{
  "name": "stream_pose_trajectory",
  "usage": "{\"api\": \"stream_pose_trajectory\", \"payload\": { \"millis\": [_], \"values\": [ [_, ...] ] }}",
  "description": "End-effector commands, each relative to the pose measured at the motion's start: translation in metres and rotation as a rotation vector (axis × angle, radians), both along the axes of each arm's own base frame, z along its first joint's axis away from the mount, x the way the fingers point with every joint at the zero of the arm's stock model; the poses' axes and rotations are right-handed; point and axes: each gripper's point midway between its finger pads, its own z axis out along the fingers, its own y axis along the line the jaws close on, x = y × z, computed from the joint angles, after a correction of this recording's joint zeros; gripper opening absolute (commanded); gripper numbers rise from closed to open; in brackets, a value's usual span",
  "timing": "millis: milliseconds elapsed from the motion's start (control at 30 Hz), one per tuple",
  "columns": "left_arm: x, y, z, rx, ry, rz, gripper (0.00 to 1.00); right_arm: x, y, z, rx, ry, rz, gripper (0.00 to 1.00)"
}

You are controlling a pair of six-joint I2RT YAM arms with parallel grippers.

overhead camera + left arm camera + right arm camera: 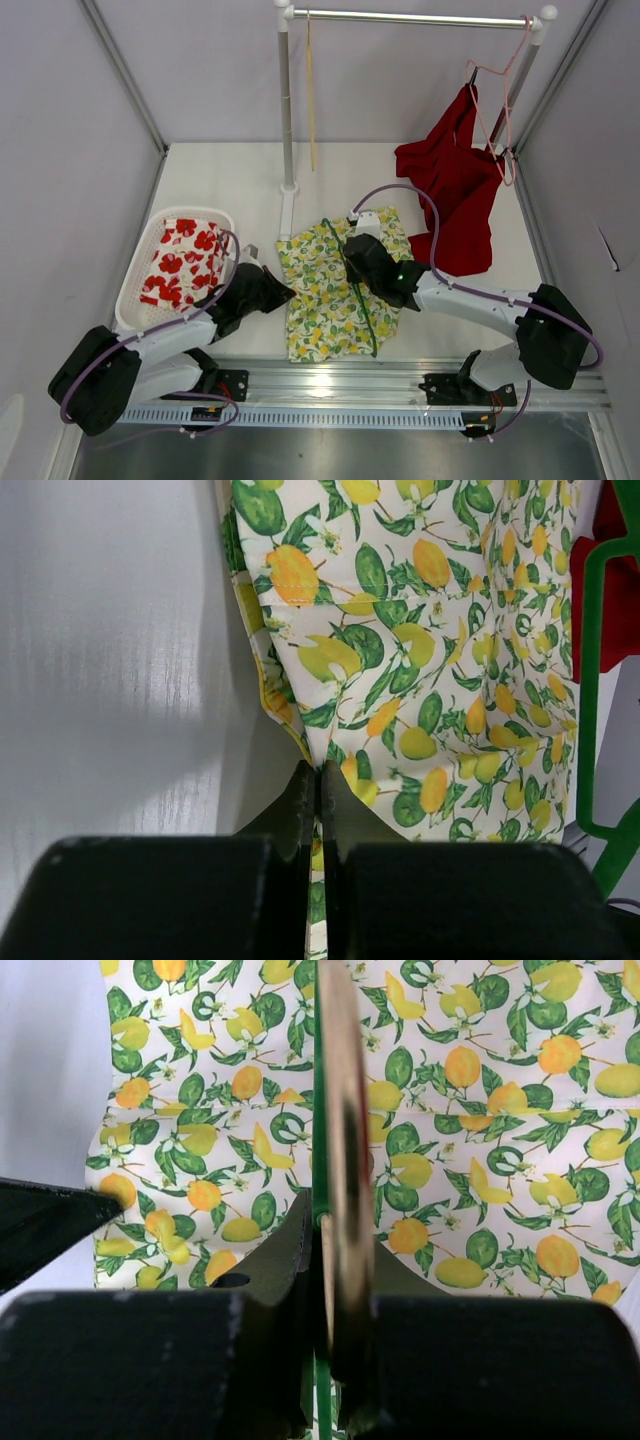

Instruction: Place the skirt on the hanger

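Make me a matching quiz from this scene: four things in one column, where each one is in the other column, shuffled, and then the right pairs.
Things
1. lemon-print skirt
2. green hanger
3. red garment
4. red-flowered cloth

Places
A. in the white basket
B. hanging from the rack rail
C. on edge over the skirt, pinched by the right gripper
D. flat on the table, edge pinched by the left gripper

Pairs: 1-D, 2-C, 3-B, 4-A

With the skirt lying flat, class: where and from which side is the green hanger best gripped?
Grip the green hanger by its thin bar, from above: it is held on edge over the lemon skirt, so the bar's sides are free.
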Motion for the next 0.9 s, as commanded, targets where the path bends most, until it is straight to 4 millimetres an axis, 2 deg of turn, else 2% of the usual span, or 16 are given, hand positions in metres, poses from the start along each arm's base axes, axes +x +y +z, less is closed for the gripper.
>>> {"api": "stream_pose_trajectory", "payload": {
  "millis": [0, 67, 167, 200, 400, 433, 500, 533, 667, 767, 867],
  "values": [
    [0.006, -0.003, 0.015, -0.006, -0.045, -0.021, 0.0, 0.004, 0.007, -0.001, 0.008, 0.02, -0.043, 0.0],
    [0.008, -0.004, 0.023, -0.012, -0.061, -0.025, 0.0, 0.007, 0.009, -0.005, -0.005, 0.03, -0.054, 0.0],
    [0.007, -0.002, 0.03, 0.001, -0.072, -0.031, 0.0, 0.011, 0.014, 0.014, -0.008, 0.005, -0.044, 0.0],
    [0.01, -0.004, 0.041, -0.011, -0.097, -0.033, 0.0, 0.014, 0.017, 0.03, 0.011, -0.019, -0.044, 0.0],
    [0.007, -0.001, 0.064, -0.028, -0.131, -0.033, 0.0, 0.011, 0.012, 0.07, 0.016, -0.047, -0.029, 0.0],
    [0.007, -0.002, 0.075, -0.042, -0.153, -0.035, 0.0, 0.008, 0.011, 0.08, 0.029, -0.054, -0.023, 0.0],
    [0.006, 0.0, 0.082, -0.044, -0.158, -0.032, 0.0, 0.005, 0.011, 0.089, 0.042, -0.058, -0.018, 0.0],
    [0.007, 0.0, 0.094, -0.058, -0.185, -0.03, 0.0, 0.001, 0.009, 0.094, 0.048, -0.055, -0.016, 0.0],
    [0.004, 0.006, 0.105, -0.052, -0.201, -0.016, 0.0, -0.006, 0.011, 0.118, 0.064, -0.08, -0.004, 0.0],
    [0.001, 0.011, 0.105, -0.043, -0.196, -0.004, 0.0, -0.007, 0.013, 0.124, 0.051, -0.085, 0.006, 0.0],
    [-0.002, 0.014, 0.103, -0.043, -0.189, 0.003, 0.0, -0.006, 0.016, 0.139, 0.042, -0.1, 0.015, 0.0]
  ]
}}
